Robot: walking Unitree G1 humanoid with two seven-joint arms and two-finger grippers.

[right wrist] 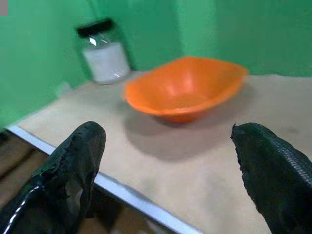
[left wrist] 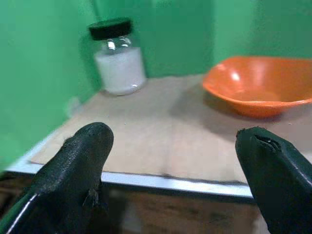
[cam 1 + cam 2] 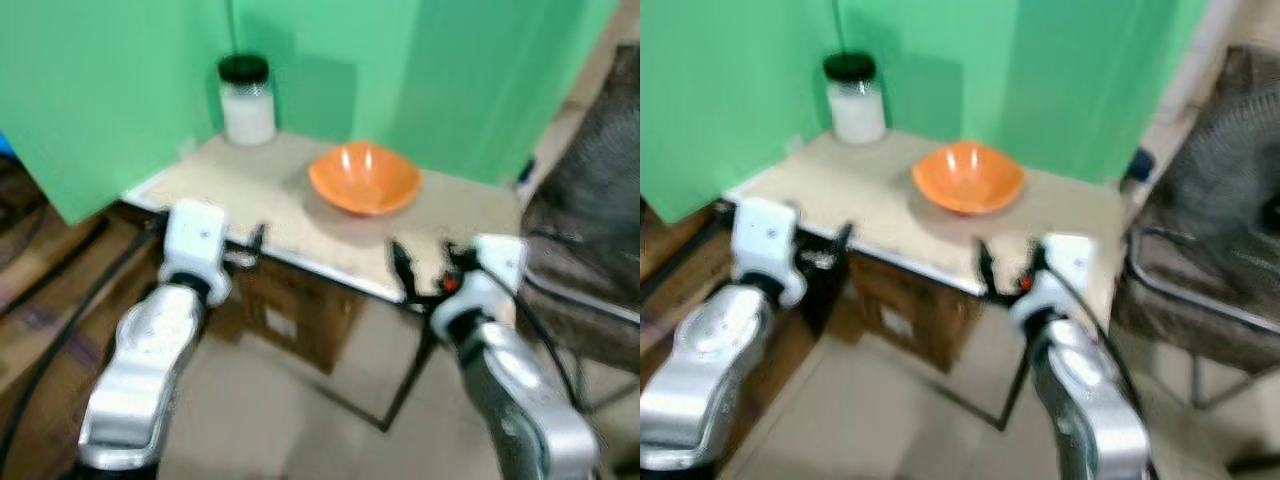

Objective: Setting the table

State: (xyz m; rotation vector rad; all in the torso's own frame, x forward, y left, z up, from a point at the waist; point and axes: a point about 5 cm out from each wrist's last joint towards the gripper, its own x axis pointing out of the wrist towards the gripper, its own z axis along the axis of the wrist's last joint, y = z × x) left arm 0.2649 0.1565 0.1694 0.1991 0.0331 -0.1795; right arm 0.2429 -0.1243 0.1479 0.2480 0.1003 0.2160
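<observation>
One orange bowl (image 3: 364, 178) is seen near the middle of the table (image 3: 240, 190), beyond both sets of jaws and apart from them. One black-lidded jar (image 3: 246, 100) of white contents stands at the table's far corner. The left gripper (image 2: 175, 161) and right gripper (image 1: 170, 161) are held at the near edge, jaws released, nothing between them.

Table (image 3: 250, 195) with bowl (image 3: 364, 177), jar (image 3: 246, 100)

Jaws spread before table (image 2: 161, 146), jar (image 2: 118, 57), orange bowl (image 2: 258, 85)
</observation>
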